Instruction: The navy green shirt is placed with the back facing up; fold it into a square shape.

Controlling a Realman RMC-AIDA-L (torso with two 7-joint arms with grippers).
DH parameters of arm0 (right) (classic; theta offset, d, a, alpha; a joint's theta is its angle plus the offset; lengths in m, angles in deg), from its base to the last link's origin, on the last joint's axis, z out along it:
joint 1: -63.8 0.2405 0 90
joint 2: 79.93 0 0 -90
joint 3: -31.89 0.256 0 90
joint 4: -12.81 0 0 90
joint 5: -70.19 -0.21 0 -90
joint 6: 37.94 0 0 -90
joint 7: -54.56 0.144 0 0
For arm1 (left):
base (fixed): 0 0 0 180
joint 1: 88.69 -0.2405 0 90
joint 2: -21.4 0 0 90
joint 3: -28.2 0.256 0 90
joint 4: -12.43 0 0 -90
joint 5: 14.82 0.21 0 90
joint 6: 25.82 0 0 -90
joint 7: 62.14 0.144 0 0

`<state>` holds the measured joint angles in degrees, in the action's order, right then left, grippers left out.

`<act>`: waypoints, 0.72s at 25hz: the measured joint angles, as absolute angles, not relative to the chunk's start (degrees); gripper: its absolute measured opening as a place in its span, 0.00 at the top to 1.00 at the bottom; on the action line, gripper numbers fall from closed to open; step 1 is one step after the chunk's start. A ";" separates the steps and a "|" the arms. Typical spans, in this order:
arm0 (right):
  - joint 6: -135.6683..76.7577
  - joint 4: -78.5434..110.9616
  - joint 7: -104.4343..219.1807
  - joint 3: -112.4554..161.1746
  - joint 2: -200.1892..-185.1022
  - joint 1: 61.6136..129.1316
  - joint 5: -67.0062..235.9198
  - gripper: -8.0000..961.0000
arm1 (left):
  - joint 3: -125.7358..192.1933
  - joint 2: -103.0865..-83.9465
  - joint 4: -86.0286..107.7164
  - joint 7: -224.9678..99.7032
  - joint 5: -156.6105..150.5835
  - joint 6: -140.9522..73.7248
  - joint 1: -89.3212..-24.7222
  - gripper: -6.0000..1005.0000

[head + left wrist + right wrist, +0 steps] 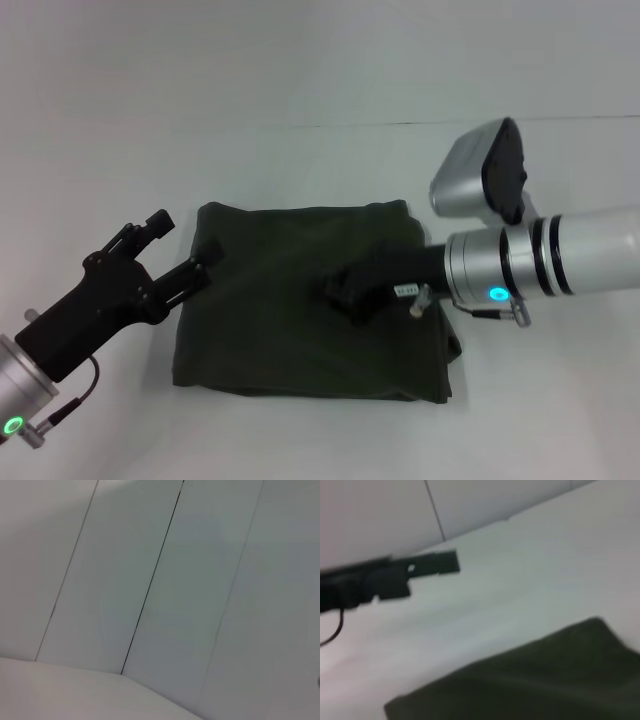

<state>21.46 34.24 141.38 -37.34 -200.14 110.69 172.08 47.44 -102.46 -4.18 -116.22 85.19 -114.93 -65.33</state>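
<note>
The navy green shirt (300,300) lies on the white table as a folded, roughly square dark olive pad, plain side up; no lettering shows. My left gripper (182,247) is open at the shirt's left edge, its nearer finger (203,258) at the far-left corner of the cloth. My right gripper (352,290) is low over the middle of the shirt, reaching in from the right. The right wrist view shows the shirt (530,680) and, farther off, the left gripper (427,566). The left wrist view shows no shirt.
The white table (300,430) runs all around the shirt. A pale panelled wall (165,580) stands behind it. The right arm's silver and white forearm (540,260) hangs over the shirt's right side.
</note>
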 joint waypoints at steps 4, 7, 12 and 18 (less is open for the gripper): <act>18.13 33.50 143.10 -43.20 -200.15 110.24 172.11 0.99 | 47.54 -102.50 -3.97 -116.20 85.19 -114.70 -65.27 0.10; 14.98 32.72 144.49 -46.21 -200.18 110.50 172.10 0.99 | 47.63 -102.51 -3.93 -116.23 85.19 -114.68 -65.16 0.10; 12.73 32.65 144.94 -48.77 -200.32 110.93 171.79 0.99 | 47.63 -102.53 -3.91 -116.34 85.19 -114.67 -65.15 0.10; 13.35 36.75 144.55 -48.63 -200.33 110.01 171.69 0.99 | 47.46 -102.52 -3.82 -116.24 85.19 -114.55 -65.13 0.10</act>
<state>13.35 36.75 144.55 -48.63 -200.33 110.01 171.69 47.46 -102.52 -3.82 -116.24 85.19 -114.55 -65.13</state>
